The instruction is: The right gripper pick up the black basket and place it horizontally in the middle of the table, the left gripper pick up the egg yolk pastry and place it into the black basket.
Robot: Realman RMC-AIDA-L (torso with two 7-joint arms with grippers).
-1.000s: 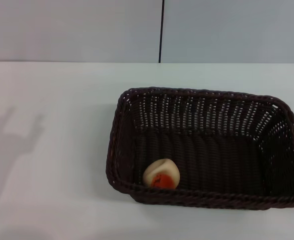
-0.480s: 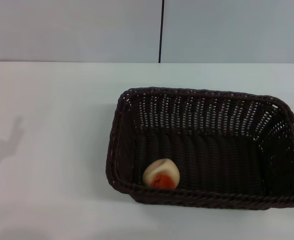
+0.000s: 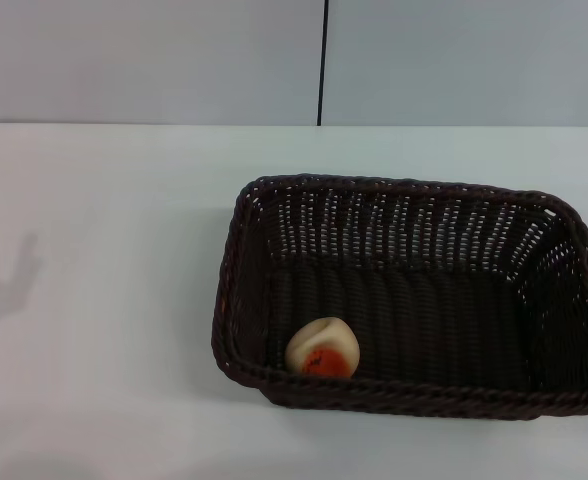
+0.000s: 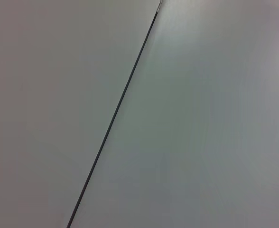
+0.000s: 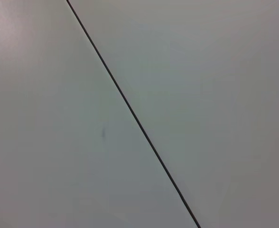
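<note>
One black basket (image 3: 411, 297), one egg yolk pastry (image 3: 322, 348) and one table (image 3: 104, 300)

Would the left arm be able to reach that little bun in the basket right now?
Probably yes: the egg yolk pastry lies uncovered in the open black basket, near its left front corner. Neither arm is in view, though.

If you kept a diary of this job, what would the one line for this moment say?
black basket: flat on table, right of centre | egg yolk pastry: inside, near-left corner | hands: out of sight
</note>
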